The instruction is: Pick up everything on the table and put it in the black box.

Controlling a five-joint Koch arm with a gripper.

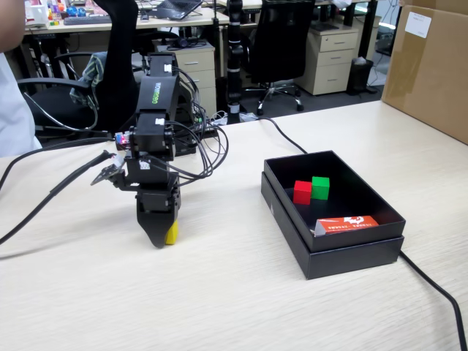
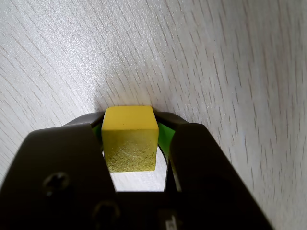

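The small yellow cube point(image 2: 129, 143) sits between my gripper's point(image 2: 129, 119) two black jaws, which press on its left and right sides. In the fixed view the gripper point(image 1: 164, 238) points straight down at the pale wood-grain table point(image 1: 234, 307), left of centre, with the yellow cube point(image 1: 172, 232) showing at its tip, at or just above the tabletop. The black box point(image 1: 351, 252) stands apart on the right, well clear of the gripper.
Inside the box lie a red cube point(image 1: 302, 192), a green cube point(image 1: 320, 187) and a small orange carton point(image 1: 347, 224). A big brown cardboard carton point(image 1: 431, 66) stands at the far right. A black cable point(image 1: 439, 292) runs past the box. Arm cables trail left.
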